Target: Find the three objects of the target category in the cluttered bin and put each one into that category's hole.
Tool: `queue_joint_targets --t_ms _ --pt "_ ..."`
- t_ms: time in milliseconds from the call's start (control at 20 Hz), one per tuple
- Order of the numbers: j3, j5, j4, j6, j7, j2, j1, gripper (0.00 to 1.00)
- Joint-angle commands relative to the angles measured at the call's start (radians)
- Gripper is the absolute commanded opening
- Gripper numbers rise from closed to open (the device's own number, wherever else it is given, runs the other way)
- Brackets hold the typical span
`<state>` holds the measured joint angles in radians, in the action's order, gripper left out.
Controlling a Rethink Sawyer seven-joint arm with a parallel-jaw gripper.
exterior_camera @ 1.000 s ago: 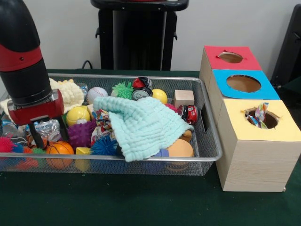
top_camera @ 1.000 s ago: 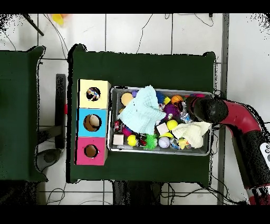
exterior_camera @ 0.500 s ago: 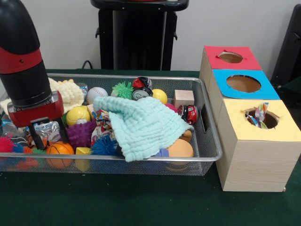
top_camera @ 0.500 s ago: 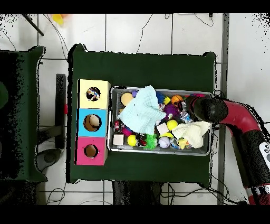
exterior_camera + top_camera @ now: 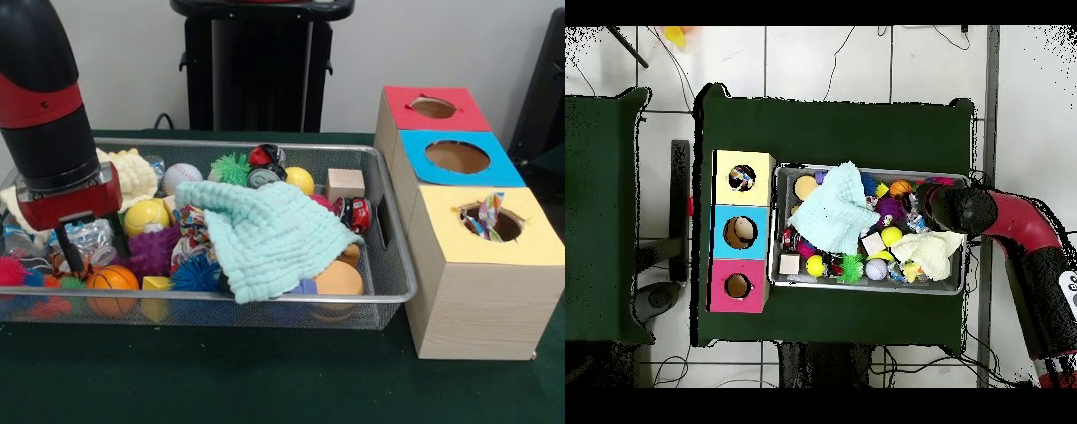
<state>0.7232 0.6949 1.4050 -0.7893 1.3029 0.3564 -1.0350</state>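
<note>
A wire mesh bin [image 5: 399,256] holds mixed toys: a mint cloth [image 5: 265,234] draped over the middle, a small basketball [image 5: 112,281], a yellow ball [image 5: 146,216], a purple spiky ball [image 5: 152,252], a baseball [image 5: 182,177], a wooden cube [image 5: 344,185] and a red toy car [image 5: 357,215]. My gripper [image 5: 91,250] hangs open at the bin's left end. Its black fingers [image 5: 67,253] stand on either side of a crinkled clear plastic packet [image 5: 86,237], just above the basketball. In the overhead view the arm [image 5: 965,208] covers the gripper.
Beside the bin stands a row of three boxes with round holes: red top [image 5: 433,108], blue top [image 5: 456,157], yellow top [image 5: 494,225]. A colourful wrapper [image 5: 488,215] sticks out of the yellow box's hole. A cream knitted cloth [image 5: 132,172] lies behind the gripper.
The gripper is still over the bin's left end. The toys and the cloth have not moved.
</note>
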Motion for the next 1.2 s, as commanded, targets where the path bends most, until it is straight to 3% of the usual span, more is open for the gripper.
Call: queue_joint_targets --t_ms 50,250,800,1200 --pt "-0.035 0.053 0.084 -0.021 -0.215 -0.001 -0.032 1.00" --pt "-0.037 0.056 0.087 -0.023 -0.220 -0.002 -0.042 1.00" --pt "-0.026 0.066 -0.022 -0.043 -0.266 -0.095 -0.022 1.00" --pt "-0.036 0.095 -0.040 -0.003 -0.254 -0.145 -0.006 1.00"
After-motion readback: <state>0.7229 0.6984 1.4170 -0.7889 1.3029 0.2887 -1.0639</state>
